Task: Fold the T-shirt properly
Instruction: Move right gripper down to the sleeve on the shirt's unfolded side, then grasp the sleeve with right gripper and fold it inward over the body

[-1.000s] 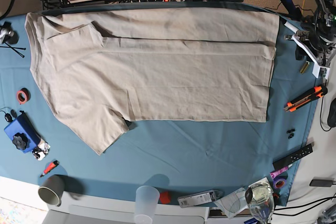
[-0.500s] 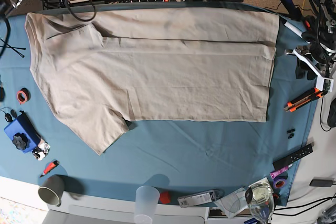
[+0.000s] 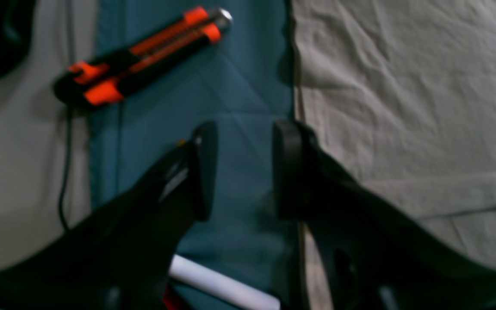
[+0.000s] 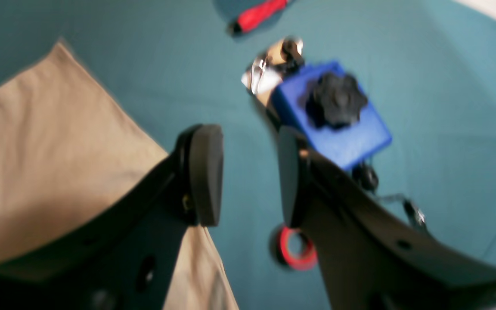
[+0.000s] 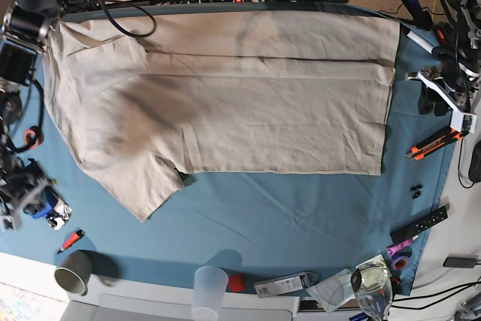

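One shirt [image 5: 225, 95] lies flat on the counter [image 5: 285, 216]; three cups stand at its front edge: gray [image 5: 73, 271], clear [image 5: 209, 289], glass [image 5: 371, 285], contents unclear. Left tool [image 3: 241, 170] and right tool [image 4: 248, 174] both gape, gripping nothing.

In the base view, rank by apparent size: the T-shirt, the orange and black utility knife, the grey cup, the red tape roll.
Largest to smallest:
1. T-shirt, by far.
2. Grey cup and orange and black utility knife: the cup is wider, the knife longer; unranked.
3. Red tape roll, partly hidden by the right arm.
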Tool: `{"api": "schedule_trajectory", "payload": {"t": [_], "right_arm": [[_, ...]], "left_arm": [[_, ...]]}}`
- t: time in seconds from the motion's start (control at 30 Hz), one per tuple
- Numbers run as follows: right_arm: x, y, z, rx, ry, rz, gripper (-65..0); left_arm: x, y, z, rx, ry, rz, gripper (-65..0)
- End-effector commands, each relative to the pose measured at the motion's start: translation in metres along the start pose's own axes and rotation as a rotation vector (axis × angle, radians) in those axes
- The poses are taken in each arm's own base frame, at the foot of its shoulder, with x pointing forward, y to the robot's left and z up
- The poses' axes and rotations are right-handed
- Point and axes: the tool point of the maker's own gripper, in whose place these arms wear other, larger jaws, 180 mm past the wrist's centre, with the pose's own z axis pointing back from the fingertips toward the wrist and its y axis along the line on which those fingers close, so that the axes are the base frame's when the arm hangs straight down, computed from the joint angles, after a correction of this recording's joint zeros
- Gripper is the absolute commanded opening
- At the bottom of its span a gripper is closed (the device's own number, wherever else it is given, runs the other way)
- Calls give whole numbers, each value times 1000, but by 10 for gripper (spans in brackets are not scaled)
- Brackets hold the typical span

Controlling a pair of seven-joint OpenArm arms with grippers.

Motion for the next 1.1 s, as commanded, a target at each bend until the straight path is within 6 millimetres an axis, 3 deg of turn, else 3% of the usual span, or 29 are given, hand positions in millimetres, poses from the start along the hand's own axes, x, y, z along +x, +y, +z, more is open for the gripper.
{"api": "schedule_trajectory", "payload": {"t": [0.0, 0.17, 0.27, 0.53, 0.77, 0.97, 1.07], "right_arm": [[18, -12, 1, -36, -51, -15, -431], [-14, 7, -44, 23, 17, -151, -431], [-33, 9, -59, 34, 53, -186, -431], [-76, 19, -68, 53, 157, -223, -431], [-113, 51, -71, 138, 321, -227, -434], [-135, 49, -64, 103, 444, -261, -632], [-139, 47, -61, 94, 470, -269, -650]], "left_arm": [[12, -2, 4, -10, -41, -28, -430], [11, -9, 3, -44, -40, -43, -430], [10, -9, 3, -43, -40, -43, -430], [12, -9, 3, -43, -43, -43, -430], [12, -9, 3, -43, -44, -42, -430], [12, -9, 3, -43, -44, -42, -430], [13, -9, 3, -43, -50, -42, -430]]}}
